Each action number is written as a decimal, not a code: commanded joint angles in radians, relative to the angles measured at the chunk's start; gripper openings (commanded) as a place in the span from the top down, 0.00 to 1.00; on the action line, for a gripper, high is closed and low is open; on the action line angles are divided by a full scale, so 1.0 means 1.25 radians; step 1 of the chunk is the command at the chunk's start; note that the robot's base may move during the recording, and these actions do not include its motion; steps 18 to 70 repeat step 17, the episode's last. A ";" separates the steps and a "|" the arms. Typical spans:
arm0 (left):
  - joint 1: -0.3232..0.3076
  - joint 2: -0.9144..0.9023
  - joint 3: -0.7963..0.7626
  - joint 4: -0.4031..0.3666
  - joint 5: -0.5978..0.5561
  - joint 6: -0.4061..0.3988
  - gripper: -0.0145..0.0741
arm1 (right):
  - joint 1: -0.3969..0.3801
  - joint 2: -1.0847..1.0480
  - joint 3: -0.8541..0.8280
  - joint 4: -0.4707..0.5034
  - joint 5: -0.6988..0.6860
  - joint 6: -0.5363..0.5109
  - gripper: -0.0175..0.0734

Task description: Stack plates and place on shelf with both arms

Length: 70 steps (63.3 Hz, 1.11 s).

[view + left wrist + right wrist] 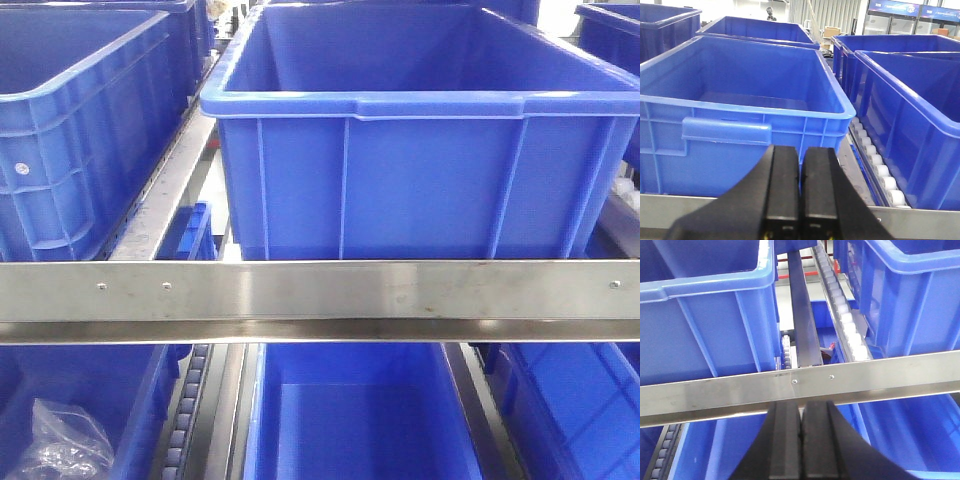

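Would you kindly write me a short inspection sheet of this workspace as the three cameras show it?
Surface: metal shelf rail crossing the rack, with roller tracks between the bins.
Job's things: plates, nothing seen.
Clutter: crumpled clear plastic bag in the lower left bin.
Grippers: left gripper shut and holding nothing, facing an empty blue bin; right gripper shut and holding nothing, just below the rail.
Cables: nothing seen.
Surroundings: more blue bins on upper and lower levels; cardboard boxes and glass-fronted coolers far behind.
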 commanded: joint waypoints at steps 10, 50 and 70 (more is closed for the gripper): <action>0.001 -0.017 0.002 -0.008 -0.061 -0.005 0.74 | -0.001 -0.015 0.000 -0.002 -0.064 -0.006 0.75; 0.001 -0.017 0.002 -0.008 -0.061 -0.005 0.74 | -0.001 -0.015 0.000 -0.002 -0.064 -0.006 0.75; 0.001 -0.017 0.002 -0.008 -0.061 -0.005 0.74 | -0.001 -0.015 0.000 -0.002 -0.064 -0.006 0.75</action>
